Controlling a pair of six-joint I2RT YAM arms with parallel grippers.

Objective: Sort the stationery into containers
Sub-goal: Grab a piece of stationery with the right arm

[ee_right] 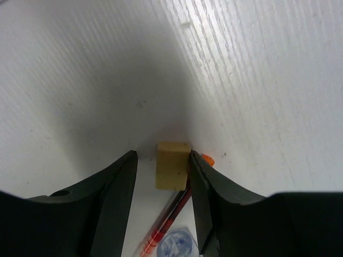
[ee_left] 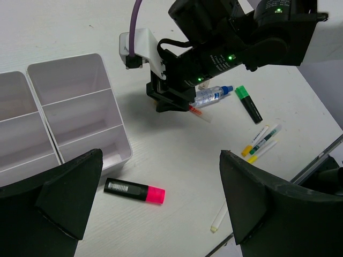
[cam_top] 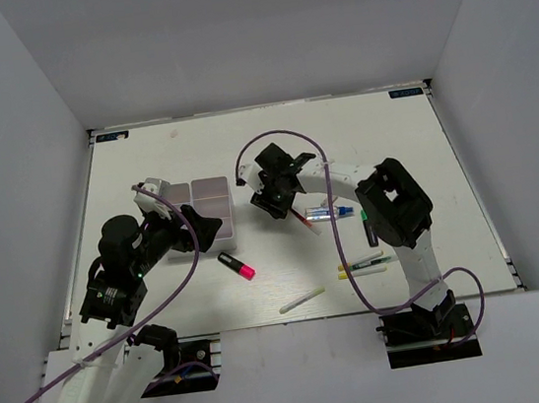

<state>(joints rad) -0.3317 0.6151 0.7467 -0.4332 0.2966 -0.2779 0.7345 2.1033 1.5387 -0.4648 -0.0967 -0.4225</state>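
A small tan eraser (ee_right: 172,165) stands on the table between the jaws of my right gripper (ee_right: 162,154). It touches the right finger (ee_right: 206,187), with a gap to the left finger, so the gripper is open. Just right of the eraser lie the red pen (ee_right: 166,222) and the clear-blue tube (ee_right: 177,243). My left gripper (ee_left: 161,155) hangs wide open above the white containers, holding nothing. The compartments that show hold nothing. From above, the right gripper (cam_top: 272,201) sits just right of the containers (cam_top: 211,194).
A green-tipped highlighter (cam_top: 368,228) and yellow-capped markers (cam_top: 363,267) lie by the right arm's base link. A white stick (cam_top: 302,300) rests near the table's front edge. The pink highlighter (cam_top: 237,265) lies below the containers. White walls enclose the table on three sides.
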